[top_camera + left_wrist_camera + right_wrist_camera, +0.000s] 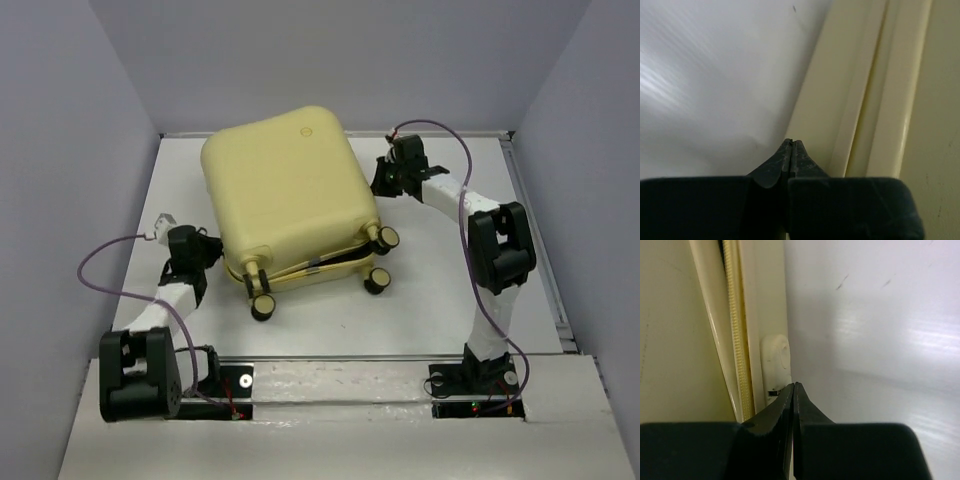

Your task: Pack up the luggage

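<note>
One luggage (285,190) lies flat mid-table (430,300), slightly ajar at the end with its four caster wheels (262,306). Two grippers, left gripper (791,145) and right gripper (794,386), are both pinched shut and empty, with their tips at opposite side seams.

We're looking down on a glossy white worktop (440,300), soft streaks of light smeared across it and a few small dark scuffs showing up close. Plain grey-lilac panels box it in: left wall (60,150), back wall (330,55), right wall (600,150). A thin rail (541,245) runs down the right edge, and a pale ledge (340,440) spans the front.
</note>
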{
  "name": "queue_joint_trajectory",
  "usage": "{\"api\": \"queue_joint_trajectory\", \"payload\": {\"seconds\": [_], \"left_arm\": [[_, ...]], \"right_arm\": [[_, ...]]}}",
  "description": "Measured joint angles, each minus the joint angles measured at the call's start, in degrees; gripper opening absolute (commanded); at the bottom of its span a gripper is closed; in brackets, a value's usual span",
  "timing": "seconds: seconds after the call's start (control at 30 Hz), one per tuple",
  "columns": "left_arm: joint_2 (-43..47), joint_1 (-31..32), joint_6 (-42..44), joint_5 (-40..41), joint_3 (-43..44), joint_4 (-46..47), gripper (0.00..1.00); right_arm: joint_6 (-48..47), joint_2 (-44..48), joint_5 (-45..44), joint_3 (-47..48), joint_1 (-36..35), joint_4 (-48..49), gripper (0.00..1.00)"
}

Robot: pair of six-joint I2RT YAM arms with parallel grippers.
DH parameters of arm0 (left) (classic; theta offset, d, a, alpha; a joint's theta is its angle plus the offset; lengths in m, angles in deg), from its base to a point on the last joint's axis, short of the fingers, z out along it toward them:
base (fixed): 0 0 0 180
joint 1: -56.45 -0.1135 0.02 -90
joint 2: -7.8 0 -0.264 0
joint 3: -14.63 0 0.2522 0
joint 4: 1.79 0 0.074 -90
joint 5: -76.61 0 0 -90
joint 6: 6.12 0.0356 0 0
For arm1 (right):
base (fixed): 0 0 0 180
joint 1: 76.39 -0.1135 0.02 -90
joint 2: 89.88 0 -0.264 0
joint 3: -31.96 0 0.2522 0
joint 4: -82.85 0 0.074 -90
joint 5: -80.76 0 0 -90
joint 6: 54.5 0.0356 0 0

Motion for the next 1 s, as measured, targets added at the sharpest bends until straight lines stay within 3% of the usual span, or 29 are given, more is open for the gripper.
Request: {"api": "queue_joint_trajectory", "payload": {"seconds": [0.07, 0.13, 0.17, 0.2, 0.23, 0.3, 0.37, 0.43, 0.47, 0.5, 0.57, 0.63, 0.77, 1.0], "left_arm": [[6.32, 7.8, -1.46, 3.61, -3.48, -1.75, 0.06], [12.37, 15.8, -2.58, 7.39, -6.14, -5.9, 0.06], [15.3, 21.57, -3.13, 8.28, -6.84, -8.81, 0.06], [17.16, 25.9, -3.52, 8.17, -6.82, -11.61, 0.06], [18.93, 28.79, -3.52, 8.0, -6.25, -14.49, 0.06], [24.17, 32.85, -2.45, 8.63, -3.13, -20.98, 0.06], [29.14, 33.35, -0.94, 11.74, 1.16, -25.9, 0.09], [33.07, 33.33, 1.7, 15.93, 8.55, -29.7, 0.16], [34.01, 33.29, 3.23, 17.81, 13.57, -31.04, 0.18], [34.1, 33.31, 5.14, 19.74, 19.45, -31.06, 0.2], [32.65, 33.29, 8.31, 22.45, 26.77, -30.14, 0.23], [29.81, 33.2, 11.54, 24.79, 34.75, -27.8, 0.28], [19.78, 30.29, 15.45, 24.04, 43.32, -25.29, 0.3], [-11.21, 11.63, 16.83, 8.83, 58.64, -24.83, 0.3]], "right_arm": [[-1.16, -3.82, -0.04, 6.36, 1.9, -1.4, 0.13], [-1.31, -9.33, 0.94, 15.76, 3.58, -2.73, 0.34], [-1.66, -12.28, 1.68, 21.29, 4.33, -2.95, 0.5], [-1.27, -13.57, 1.79, 24.02, 4.7, -3.13, 0.5], [-1.01, -14.69, 1.62, 26.88, 5.25, -3.3, 0.67], [-0.44, -14.21, 2.14, 29.09, 5.9, -4.57, 0.83], [0.15, -10.62, 2.12, 28.59, 6.08, -6.88, 0.84], [-0.13, -6.67, 1.09, 26.51, 6.29, -7.67, 0.81], [-0.37, -2.84, 0.07, 24.0, 6.27, -8.26, 0.74], [-0.46, 0.22, -0.68, 21.99, 6.29, -8.61, 0.38], [-0.81, 8.92, -1.64, 16.55, 6.58, -7.63, 0.08], [-0.07, 17.29, -1.49, 9.46, 6.58, -5.33, 0.07], [1.44, 33.79, -1.53, -9.84, 3.3, 1.66, 0.07], [2.67, 43.54, -1.64, -34.71, -6.64, 2.49, 0.07]]}}
